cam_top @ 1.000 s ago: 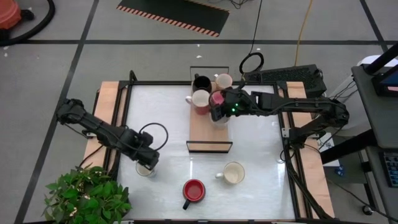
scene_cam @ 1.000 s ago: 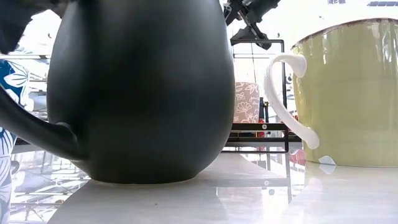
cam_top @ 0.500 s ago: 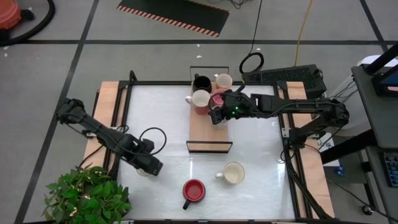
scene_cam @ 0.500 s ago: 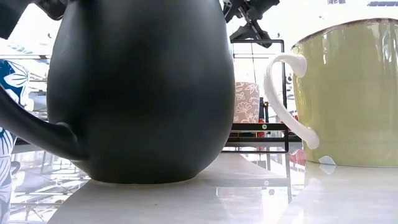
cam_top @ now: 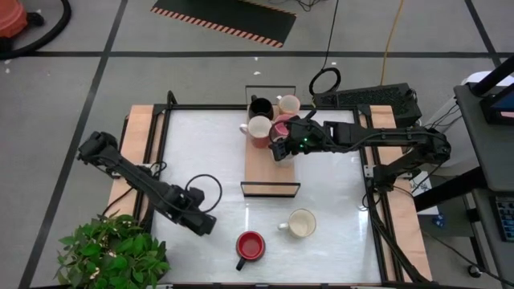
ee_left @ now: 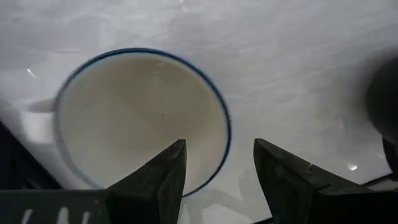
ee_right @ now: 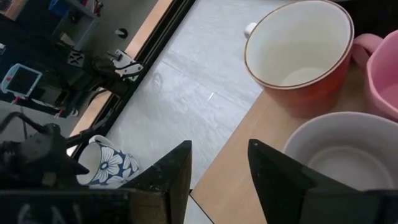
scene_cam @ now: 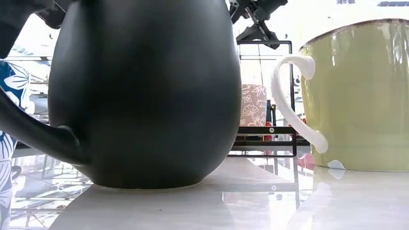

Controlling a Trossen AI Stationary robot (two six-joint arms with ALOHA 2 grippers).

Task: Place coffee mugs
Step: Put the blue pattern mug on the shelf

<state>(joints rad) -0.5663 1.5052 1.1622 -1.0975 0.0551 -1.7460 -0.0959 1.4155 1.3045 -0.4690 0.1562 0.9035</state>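
In the left wrist view a cream mug with a blue rim [ee_left: 143, 118] stands on the white table. My left gripper [ee_left: 217, 168] hovers over it, open. One finger is above the mug's inside and the other outside its rim. In the right wrist view this mug shows blue flowers [ee_right: 102, 163]. My right gripper [ee_right: 217, 162] is open and holds nothing. It hangs over the wood tray [cam_top: 261, 164], beside a white mug [ee_right: 336, 152]. Several mugs stand at the tray's far end: black [cam_top: 259, 106], cream [cam_top: 288, 103], pink [cam_top: 281, 128] and a red-walled one [ee_right: 298, 50].
A red mug with a black outside [cam_top: 250, 245] and a cream mug [cam_top: 302, 223] stand near the table's near edge; both fill the low view. A potted plant [cam_top: 108, 257] sits off the near-left corner. The tray's black wire frame [cam_top: 271, 189] rises at its near end.
My left gripper has moved toward the table's near edge and a little to the right, and now stands above the blue-rimmed mug, hiding it in the high view. The mugs have kept their places.
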